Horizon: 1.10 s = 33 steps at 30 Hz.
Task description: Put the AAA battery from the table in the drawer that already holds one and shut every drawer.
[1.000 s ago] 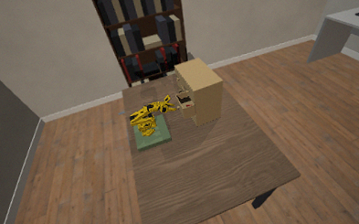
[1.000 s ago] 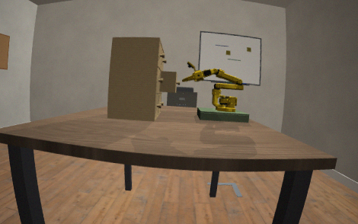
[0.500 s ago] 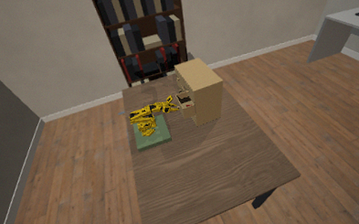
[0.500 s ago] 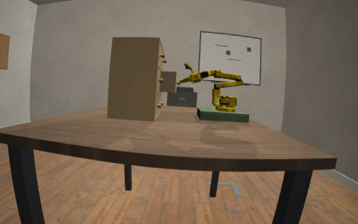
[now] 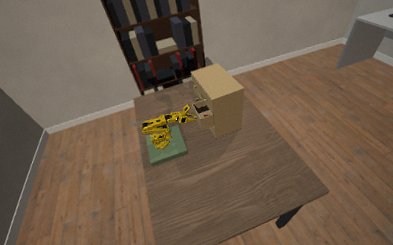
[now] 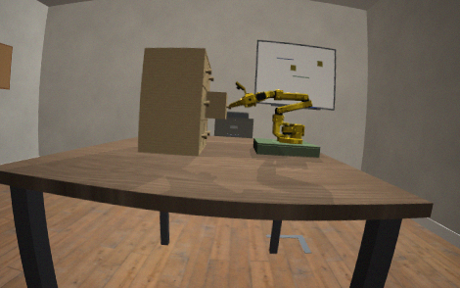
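Soft, even light filled both views, without glare. The cabinet and arm threw faint, blurred shadows across the table toward the exterior camera. That view bowed the table's near edge; detail was coarse.

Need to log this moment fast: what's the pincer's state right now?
Pincer: wide open at the pulled-out drawer; it does not grip the drawer's knob.
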Tool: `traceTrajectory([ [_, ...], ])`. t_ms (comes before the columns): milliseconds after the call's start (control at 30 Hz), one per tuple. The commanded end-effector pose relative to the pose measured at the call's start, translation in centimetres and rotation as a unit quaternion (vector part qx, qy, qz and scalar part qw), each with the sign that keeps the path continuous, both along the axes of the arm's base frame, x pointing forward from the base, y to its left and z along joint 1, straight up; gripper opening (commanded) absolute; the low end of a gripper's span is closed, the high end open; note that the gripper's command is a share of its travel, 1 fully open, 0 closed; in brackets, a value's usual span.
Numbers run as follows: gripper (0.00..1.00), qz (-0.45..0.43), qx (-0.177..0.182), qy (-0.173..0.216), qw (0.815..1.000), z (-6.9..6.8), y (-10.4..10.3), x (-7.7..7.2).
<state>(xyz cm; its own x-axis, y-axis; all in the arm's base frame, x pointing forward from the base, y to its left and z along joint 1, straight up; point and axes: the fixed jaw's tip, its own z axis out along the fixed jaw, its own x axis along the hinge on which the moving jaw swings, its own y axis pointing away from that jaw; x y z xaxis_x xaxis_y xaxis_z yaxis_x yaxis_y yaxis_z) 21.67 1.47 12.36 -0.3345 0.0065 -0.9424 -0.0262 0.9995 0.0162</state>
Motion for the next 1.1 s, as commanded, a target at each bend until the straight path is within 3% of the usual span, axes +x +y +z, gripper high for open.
traceTrajectory([
  [0, 0.21, 0.004, -0.002, 0.004, 1.000, -0.35, 0.14, 0.00],
  [1067, 0.21, 0.007, -0.002, 0.004, 1.000, -0.71, 0.28, -0.01],
])
